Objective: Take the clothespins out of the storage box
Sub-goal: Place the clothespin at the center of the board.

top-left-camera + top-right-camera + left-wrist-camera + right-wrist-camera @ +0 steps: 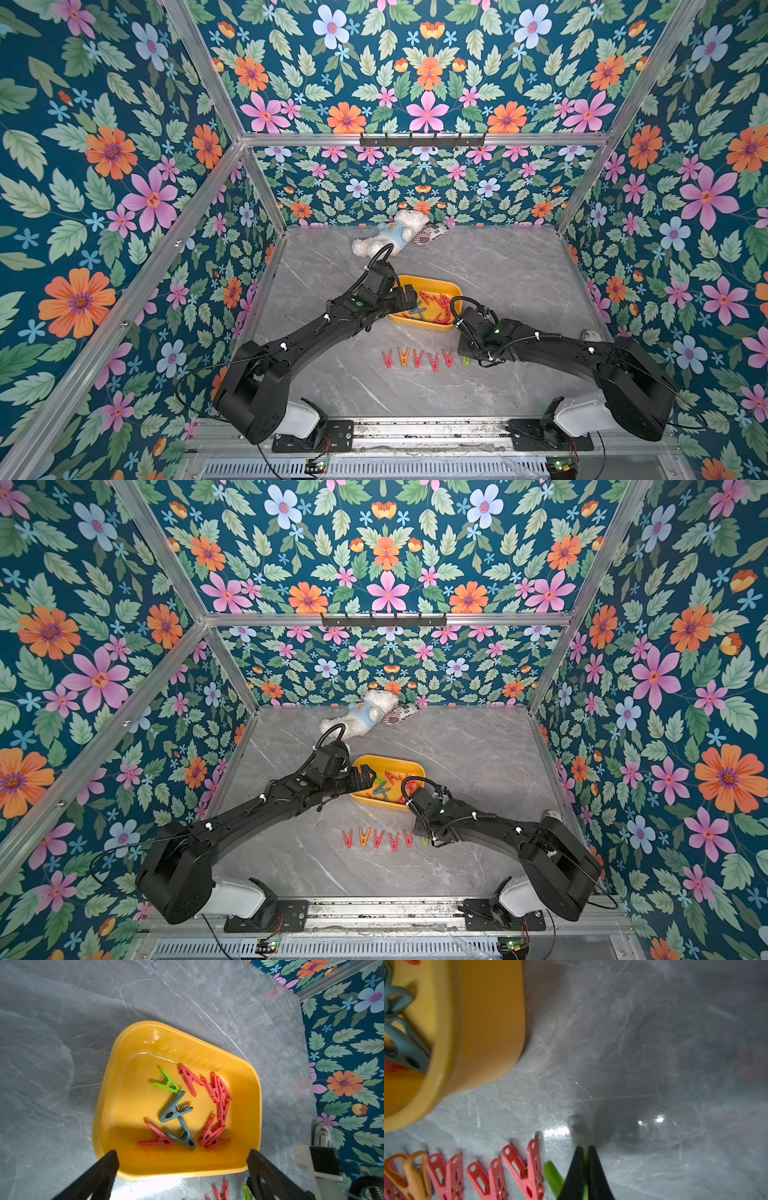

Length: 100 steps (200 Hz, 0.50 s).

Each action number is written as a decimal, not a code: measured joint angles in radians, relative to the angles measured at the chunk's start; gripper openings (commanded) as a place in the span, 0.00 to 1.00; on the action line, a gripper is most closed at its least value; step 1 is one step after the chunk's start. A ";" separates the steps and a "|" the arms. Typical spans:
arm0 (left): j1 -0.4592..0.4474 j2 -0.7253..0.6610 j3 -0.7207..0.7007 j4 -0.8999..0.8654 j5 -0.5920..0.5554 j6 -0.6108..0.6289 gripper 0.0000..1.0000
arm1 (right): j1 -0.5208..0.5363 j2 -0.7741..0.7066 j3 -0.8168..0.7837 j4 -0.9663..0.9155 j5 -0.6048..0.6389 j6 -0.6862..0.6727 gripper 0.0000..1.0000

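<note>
We are partway through the emptying. The shallow yellow plastic storage box [432, 283] sits about midway across the grey marbled table [519, 270], and about ten small plastic A-shaped clothespins [176, 1109] remain in it: mostly red, two grey-blue and one green, bunched toward the wall of the box that faces the table's right edge. Between the box and the table's front edge, five pegs [417, 358] lie in a neat row, four red and one orange. At the end of that row nearer the right edge, the right gripper [584, 1148] is down low with its jaws pinched shut on a bright green plastic clothespin [553, 1174] (whether the peg already rests on the surface we cannot tell, as the fingers hide most of it). So we judge the step in hand to be setting this sixth peg down beside the last red one. The left gripper [182, 1154] hovers over the box's rim on the side toward the left edge, jaws spread wide and holding nothing. Next we would have the right jaws let go and lift straight up so the row is not knocked. The left then needs to descend on a peg lying apart, such as the green one, not the tangled red heap.
</note>
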 measured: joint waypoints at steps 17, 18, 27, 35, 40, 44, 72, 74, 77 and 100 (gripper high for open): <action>0.000 -0.002 -0.001 0.000 0.000 0.000 1.00 | 0.010 0.024 0.000 0.012 0.000 0.008 0.09; 0.000 -0.003 -0.002 0.000 0.000 0.000 1.00 | 0.011 0.025 0.000 0.013 0.000 0.008 0.09; 0.000 -0.006 -0.005 -0.002 -0.001 0.000 1.00 | 0.014 0.031 -0.002 0.019 -0.001 0.013 0.10; 0.000 -0.009 -0.010 -0.001 -0.001 0.000 1.00 | 0.017 0.034 -0.005 0.021 -0.001 0.016 0.11; 0.000 -0.010 -0.012 -0.002 -0.001 0.000 1.00 | 0.017 0.036 -0.006 0.021 -0.001 0.019 0.11; 0.000 -0.011 -0.014 -0.002 -0.001 0.000 1.00 | 0.017 0.038 -0.007 0.021 -0.001 0.019 0.12; 0.000 -0.011 -0.019 -0.006 -0.001 -0.001 1.00 | 0.017 0.045 -0.005 0.026 -0.001 0.021 0.23; 0.000 -0.011 -0.019 -0.006 -0.001 -0.001 1.00 | 0.017 0.045 -0.003 0.026 -0.001 0.021 0.24; 0.000 -0.011 -0.019 -0.006 -0.001 -0.001 1.00 | 0.017 0.045 -0.002 0.025 0.000 0.021 0.26; 0.000 -0.011 -0.019 -0.006 -0.003 -0.003 1.00 | 0.017 0.034 0.017 0.021 0.006 0.012 0.32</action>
